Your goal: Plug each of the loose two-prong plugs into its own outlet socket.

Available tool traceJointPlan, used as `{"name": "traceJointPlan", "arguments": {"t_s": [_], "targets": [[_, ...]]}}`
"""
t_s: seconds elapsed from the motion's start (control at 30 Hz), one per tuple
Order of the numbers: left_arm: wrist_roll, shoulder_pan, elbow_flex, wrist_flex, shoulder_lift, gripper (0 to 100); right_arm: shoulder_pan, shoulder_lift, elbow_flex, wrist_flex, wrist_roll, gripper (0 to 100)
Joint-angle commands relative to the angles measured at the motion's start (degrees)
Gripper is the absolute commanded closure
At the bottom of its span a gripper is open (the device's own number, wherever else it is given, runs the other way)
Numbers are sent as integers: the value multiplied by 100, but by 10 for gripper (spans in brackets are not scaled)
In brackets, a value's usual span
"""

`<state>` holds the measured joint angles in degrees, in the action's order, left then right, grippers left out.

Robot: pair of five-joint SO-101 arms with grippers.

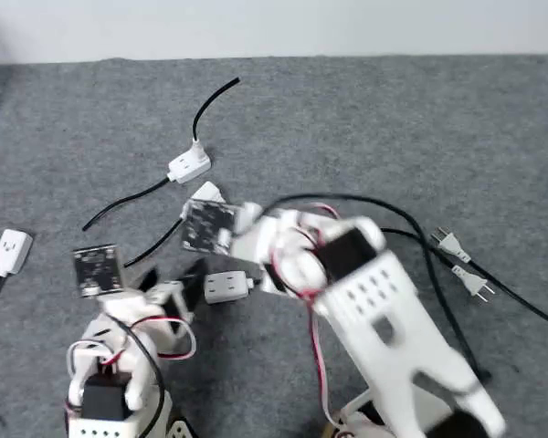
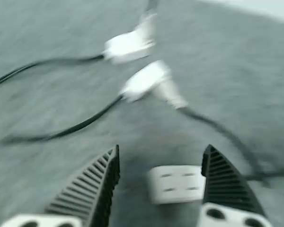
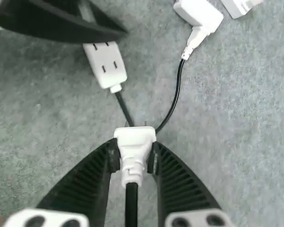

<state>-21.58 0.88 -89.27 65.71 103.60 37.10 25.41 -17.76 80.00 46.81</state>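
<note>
My right gripper (image 3: pixel 132 147) clamps the two-prong plug (image 3: pixel 134 158). My left gripper (image 2: pixel 163 151) gapes in the air left of the outlet socket (image 2: pixel 175 184), at the plug's nine o'clock from above. Next, align the prongs.

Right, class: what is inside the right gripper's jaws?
A white two-prong plug, clamped by the right gripper, prong tips showing, black cord running back. The fingers cover its sides.
</note>
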Motion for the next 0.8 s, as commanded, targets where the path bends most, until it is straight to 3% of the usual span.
{"name": "traceJointPlan", "arguments": {"t_s": [0.0,0.1,0.33,0.77], "targets": [[527,1486,127,466,79,729,321,-1121,1073,84,9,990],[853,2629,-251,369,79,729,497,-2123,1776,84,-9,990],[1134,5029,-716,-985,79,731,549,-3618,2505,40,352,990],[1152,4800,-716,-431,79,731,1174,-3837,2497,-101,316,990]]}}
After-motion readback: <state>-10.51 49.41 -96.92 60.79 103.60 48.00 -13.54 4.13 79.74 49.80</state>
